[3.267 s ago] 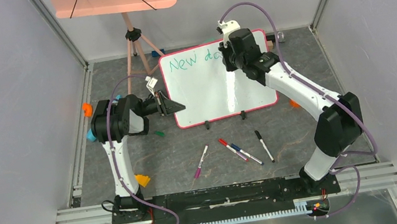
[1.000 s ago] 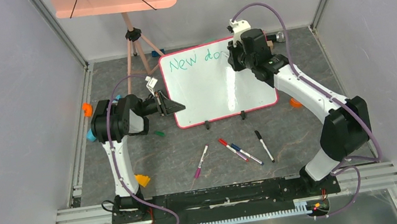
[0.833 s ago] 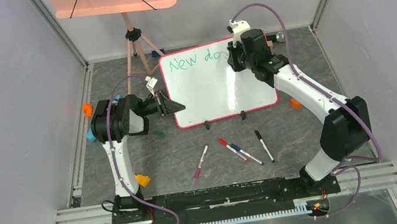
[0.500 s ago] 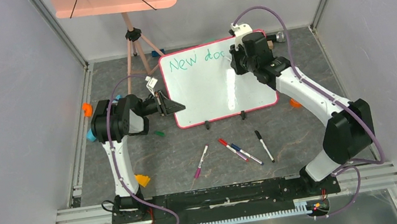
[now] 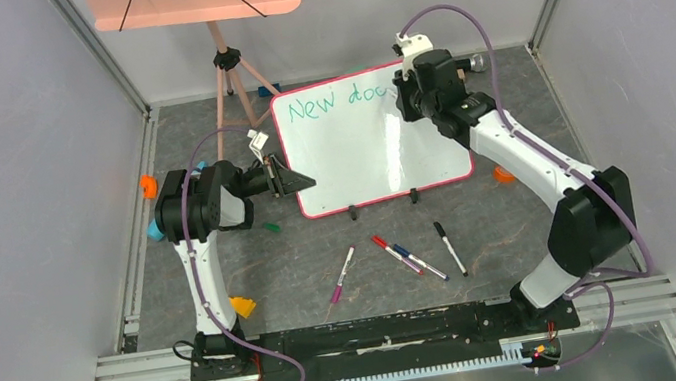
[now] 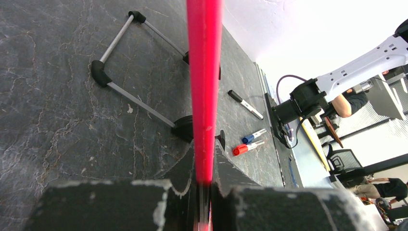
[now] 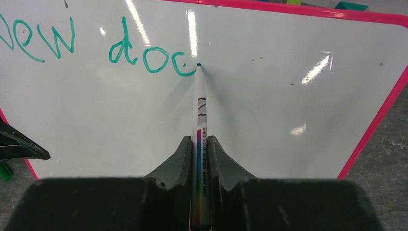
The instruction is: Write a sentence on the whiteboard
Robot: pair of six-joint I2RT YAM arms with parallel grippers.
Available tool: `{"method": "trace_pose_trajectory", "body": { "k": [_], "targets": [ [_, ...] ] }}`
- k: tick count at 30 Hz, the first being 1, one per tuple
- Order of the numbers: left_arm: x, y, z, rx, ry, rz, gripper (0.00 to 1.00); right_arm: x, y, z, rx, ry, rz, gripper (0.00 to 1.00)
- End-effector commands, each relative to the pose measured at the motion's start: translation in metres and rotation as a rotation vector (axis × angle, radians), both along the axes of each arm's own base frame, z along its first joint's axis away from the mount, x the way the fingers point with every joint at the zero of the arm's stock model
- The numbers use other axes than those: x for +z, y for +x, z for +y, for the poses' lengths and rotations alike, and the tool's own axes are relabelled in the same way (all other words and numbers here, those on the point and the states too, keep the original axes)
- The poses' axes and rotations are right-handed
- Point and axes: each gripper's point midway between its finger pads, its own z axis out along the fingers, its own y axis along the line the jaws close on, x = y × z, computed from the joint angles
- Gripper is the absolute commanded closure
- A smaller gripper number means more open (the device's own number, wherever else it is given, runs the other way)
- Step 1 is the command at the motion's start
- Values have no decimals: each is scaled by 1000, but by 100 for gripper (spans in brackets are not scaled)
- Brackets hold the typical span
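Your right pincer (image 7: 198, 142) is clamped tight on the marker (image 7: 198, 106), tip touching the whiteboard (image 7: 269, 120) where the sentence (image 7: 125, 43) stops at "doc". Blank space lies rightward.

Glossy white whiteboard (image 7: 269, 96) with a hot-pink frame; its sentence (image 7: 130, 50) is green. White marker (image 7: 199, 120), rainbow stripe. My right gripper (image 7: 198, 143) is black. Mottled dark-grey table (image 5: 302, 248).

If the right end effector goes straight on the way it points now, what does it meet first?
The whiteboard: the marker in the right end effector seems already to touch its surface beside the green writing.
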Motion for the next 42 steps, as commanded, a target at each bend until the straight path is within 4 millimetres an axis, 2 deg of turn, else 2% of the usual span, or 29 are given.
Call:
{"method": "trace_pose_trajectory", "body": {
  "k": [1, 15, 21, 28, 37, 42],
  "targets": [
    [-14, 24, 10, 126, -2, -39, 98, 14, 14, 0, -23, 18, -35, 100],
    [-14, 24, 10, 127, -2, -40, 98, 12, 14, 19, 61, 63, -23, 100],
    [-14, 24, 10, 126, -2, -40, 98, 33, 4, 24, 118, 103, -93, 100],
    [-14, 24, 10, 127, -2, -39, 98, 61, -12, 21, 139, 139, -189, 100],
    [-14, 24, 9, 127, -3, -36, 98, 49, -16, -9, 15, 52, -172, 100],
    [-14, 24, 9, 125, -3, -36, 98, 40, -11, -12, 1, 12, -130, 100]
  ]
}}
